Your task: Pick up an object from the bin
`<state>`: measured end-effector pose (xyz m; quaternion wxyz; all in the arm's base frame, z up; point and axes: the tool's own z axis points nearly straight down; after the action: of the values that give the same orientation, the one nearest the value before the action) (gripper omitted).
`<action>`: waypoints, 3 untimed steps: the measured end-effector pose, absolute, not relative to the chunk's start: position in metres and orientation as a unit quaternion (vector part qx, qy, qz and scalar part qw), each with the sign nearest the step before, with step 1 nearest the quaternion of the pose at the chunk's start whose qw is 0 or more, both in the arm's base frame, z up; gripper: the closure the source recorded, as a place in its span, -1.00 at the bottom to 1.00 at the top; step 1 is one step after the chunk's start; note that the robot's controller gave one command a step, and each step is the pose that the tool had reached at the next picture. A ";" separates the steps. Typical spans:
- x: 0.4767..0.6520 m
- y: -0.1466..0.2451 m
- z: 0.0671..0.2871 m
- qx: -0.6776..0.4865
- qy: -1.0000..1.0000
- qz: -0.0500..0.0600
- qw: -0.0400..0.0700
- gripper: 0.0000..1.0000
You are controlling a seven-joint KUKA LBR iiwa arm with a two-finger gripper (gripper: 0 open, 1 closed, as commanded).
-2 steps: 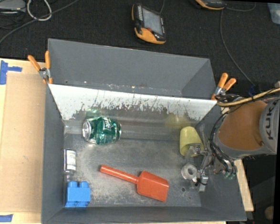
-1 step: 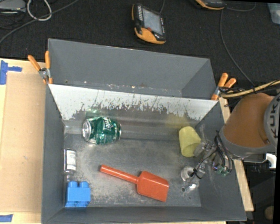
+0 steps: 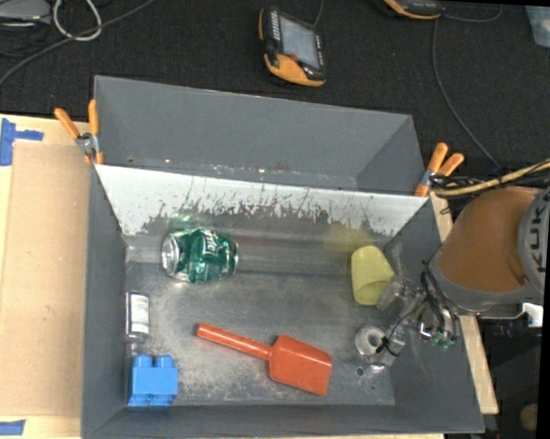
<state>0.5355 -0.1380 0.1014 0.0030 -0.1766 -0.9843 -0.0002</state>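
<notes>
You have the grey bin [image 3: 261, 147] with the arm reaching in over its right wall, and the gripper [image 3: 391, 342] is low at the right of the floor; whether it is wide or narrow you cannot tell. An orange scoop [image 3: 293, 361] lies mid-floor, its head toward the gripper. A crushed green can [image 3: 199, 255] rests at the back left and a yellow cup [image 3: 370, 274] at the back right. A blue block [image 3: 154, 381] sits front left, with a small bottle [image 3: 137, 315] just behind it. A small silvery round piece [image 3: 371, 341] lies right beside the gripper.
</notes>
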 end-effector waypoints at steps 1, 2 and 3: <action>0.519 -0.129 0.070 -0.209 -0.978 -0.001 0.000 -1.00; 0.518 -0.136 0.072 -0.277 -0.961 -0.001 0.001 1.00; 0.518 -0.136 0.073 -0.277 -0.961 -0.001 0.001 1.00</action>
<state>0.5184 -0.1363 0.0725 0.0009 -0.2765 -0.9610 -0.0011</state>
